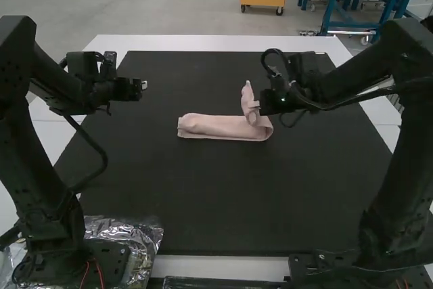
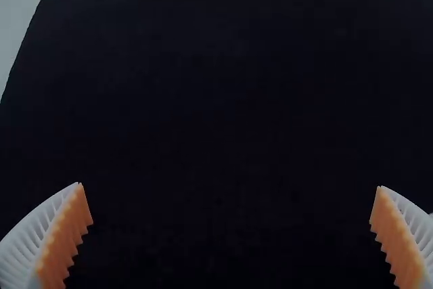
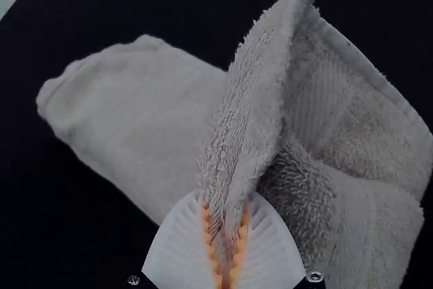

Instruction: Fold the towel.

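A pink towel (image 1: 215, 126) lies as a narrow folded strip across the middle of the black mat, its right end lifted and curled. My right gripper (image 1: 257, 105) is at that end, above the mat. In the right wrist view the right gripper (image 3: 226, 245) is shut on a raised, pinched part of the towel (image 3: 145, 109), with more folds beside it. My left gripper (image 1: 143, 86) is over the mat's left side, apart from the towel. The left wrist view has the left gripper (image 2: 231, 218) open, its fingers wide apart over bare mat.
The black mat (image 1: 223, 194) covers most of the white table (image 1: 223, 43). Crumpled clear plastic (image 1: 139, 238) lies by the left arm's base at the near left.
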Motion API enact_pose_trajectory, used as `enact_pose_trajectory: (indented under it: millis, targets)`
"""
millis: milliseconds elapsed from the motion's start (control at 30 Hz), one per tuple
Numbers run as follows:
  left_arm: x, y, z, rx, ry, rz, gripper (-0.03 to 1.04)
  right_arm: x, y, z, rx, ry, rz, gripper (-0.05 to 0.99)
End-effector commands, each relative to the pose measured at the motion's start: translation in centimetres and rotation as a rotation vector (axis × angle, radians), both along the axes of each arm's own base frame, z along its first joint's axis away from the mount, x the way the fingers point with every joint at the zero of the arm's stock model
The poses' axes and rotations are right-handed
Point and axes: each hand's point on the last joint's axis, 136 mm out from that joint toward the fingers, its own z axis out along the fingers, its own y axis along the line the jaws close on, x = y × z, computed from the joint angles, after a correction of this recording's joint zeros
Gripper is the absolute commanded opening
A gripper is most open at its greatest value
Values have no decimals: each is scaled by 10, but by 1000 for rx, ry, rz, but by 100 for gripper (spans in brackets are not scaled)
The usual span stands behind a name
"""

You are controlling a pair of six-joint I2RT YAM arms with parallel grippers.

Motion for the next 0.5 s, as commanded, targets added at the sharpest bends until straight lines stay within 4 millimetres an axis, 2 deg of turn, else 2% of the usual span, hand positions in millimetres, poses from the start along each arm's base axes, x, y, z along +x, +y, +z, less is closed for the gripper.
enact_pose_trajectory:
  millis: [0,233,467]
  targets:
    - [-4,3,7,16,-26,17,97,3,24,2,23,10,13,-2]
    - [-11,5,-3,21,-9,27,97,-8,78,-3,26,9,100,-2]
    - [-17,5,-7,25,-24,33,97,-10,114,-12,27,7,160,-2]
